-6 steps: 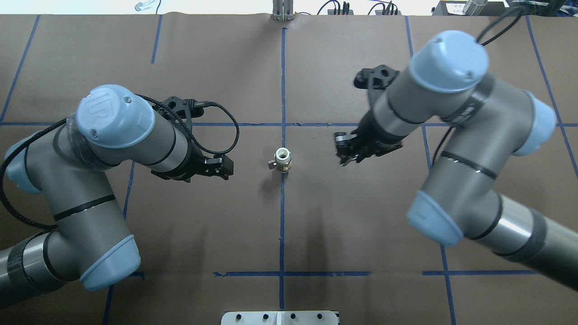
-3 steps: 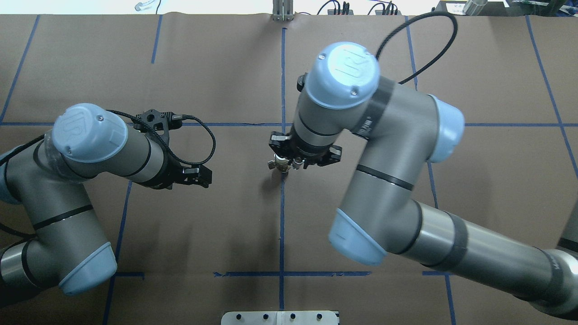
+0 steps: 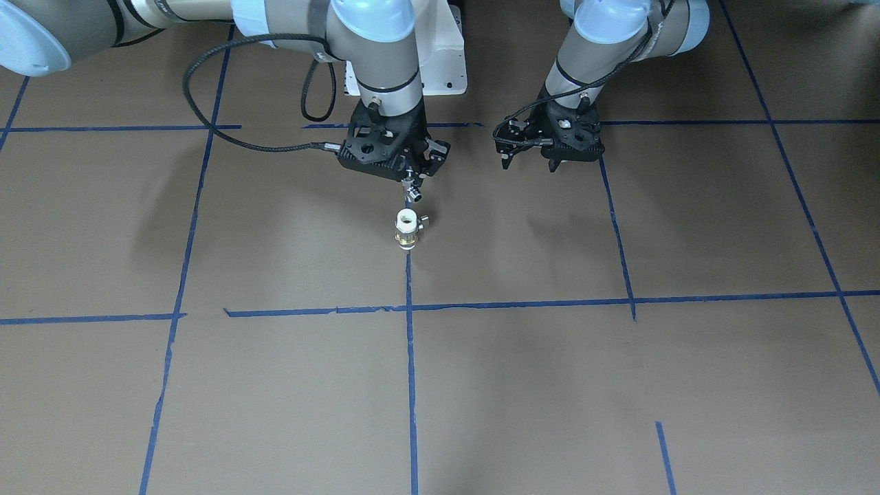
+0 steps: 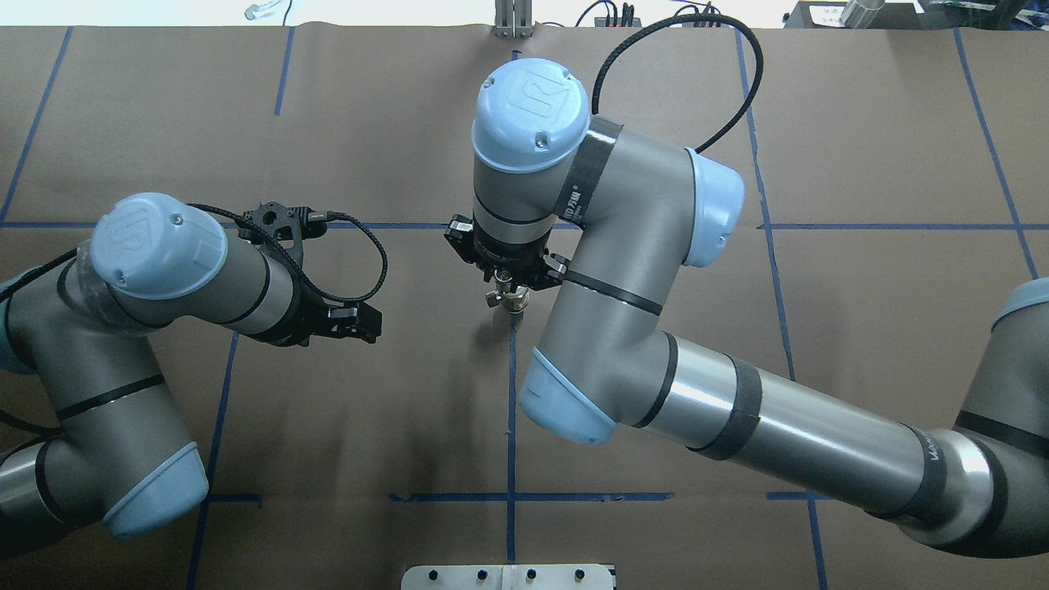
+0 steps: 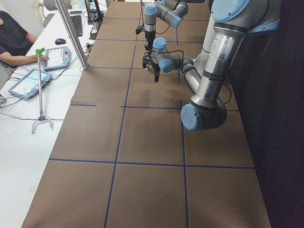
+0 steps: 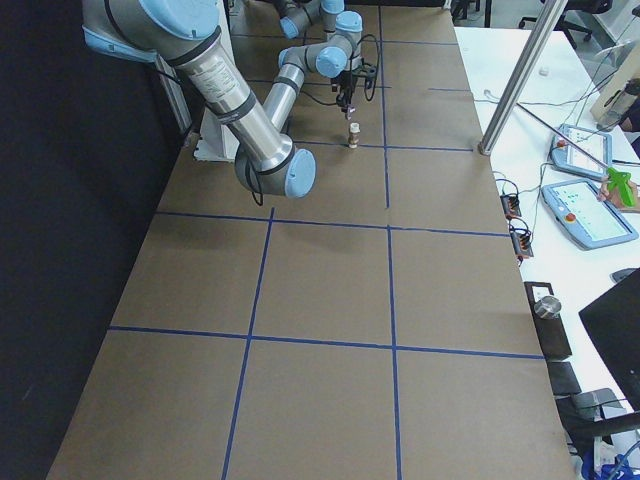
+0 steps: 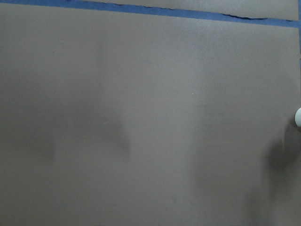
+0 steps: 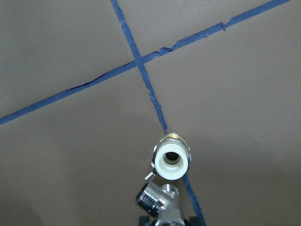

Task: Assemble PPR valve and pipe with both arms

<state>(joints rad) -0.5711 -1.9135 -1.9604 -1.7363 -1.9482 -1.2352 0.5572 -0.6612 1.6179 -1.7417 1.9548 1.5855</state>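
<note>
The PPR valve [image 3: 408, 229] stands upright on the blue centre line, white open end up, with brass below and a small side nub. It also shows in the overhead view [image 4: 513, 302] and the right wrist view [image 8: 172, 163]. My right gripper [image 3: 410, 177] hangs just above and behind it, shut on the small chrome pipe [image 3: 412, 192]. The pipe's threaded end [image 8: 156, 198] sits close beside the valve's mouth without touching. My left gripper [image 3: 553, 163] hovers empty off to the valve's side and looks open; it also shows in the overhead view [image 4: 362, 322].
The brown paper table [image 4: 328, 426] is marked with blue tape lines [image 4: 511, 410]. The right arm's elbow [image 4: 565, 401] is to the right of the centre line near the robot. A white base plate [image 4: 508, 576] sits at the near edge. Operators' desks with tablets [image 6: 590, 210] lie beyond the far edge.
My right arm has swung from the right side to the centre and now holds the pipe over the valve. My left arm has pulled back a little to the left.
</note>
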